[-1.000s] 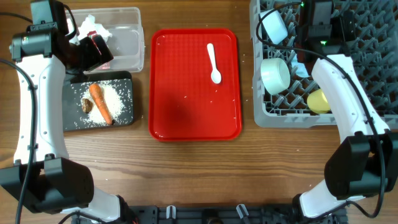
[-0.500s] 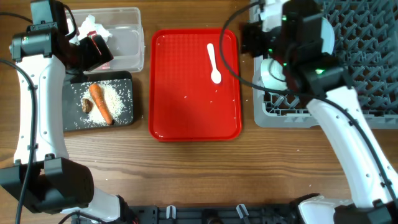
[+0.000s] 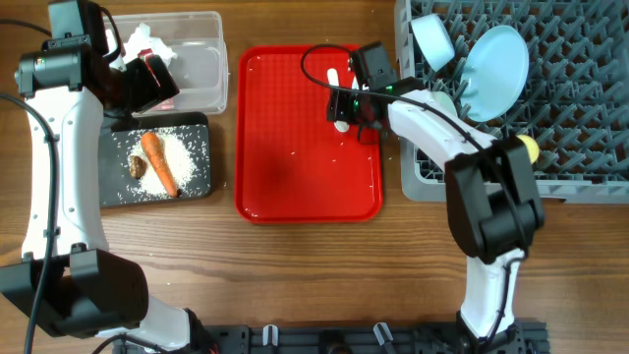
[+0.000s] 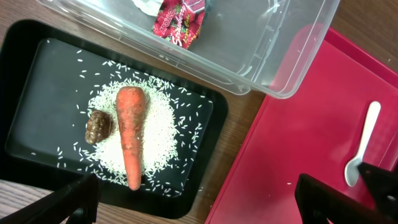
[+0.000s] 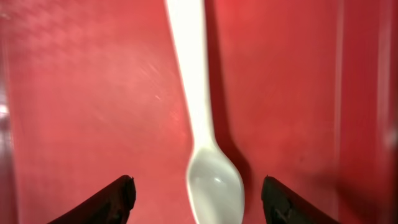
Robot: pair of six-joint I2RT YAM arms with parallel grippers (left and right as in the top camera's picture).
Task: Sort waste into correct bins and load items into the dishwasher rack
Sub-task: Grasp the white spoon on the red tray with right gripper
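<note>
White plastic, the spoon point(image 5: 199, 118) lay flat on the red tray point(image 5: 74, 93), its bowl end between the right gripper's point(image 5: 199, 198) spread fingers, its handle running straight away from the wrist; the left gripper point(image 4: 205, 199), also agape, hung well off by the black tray point(image 4: 37, 81).

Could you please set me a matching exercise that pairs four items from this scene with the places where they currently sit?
Column 1:
1. carrot
2. wrapper
3. spoon
4. plate

Column 2:
A. grey rack
B. red tray
C. black tray
D. clear tub

Pairs: 1-C, 2-D, 3-B, 4-A
</note>
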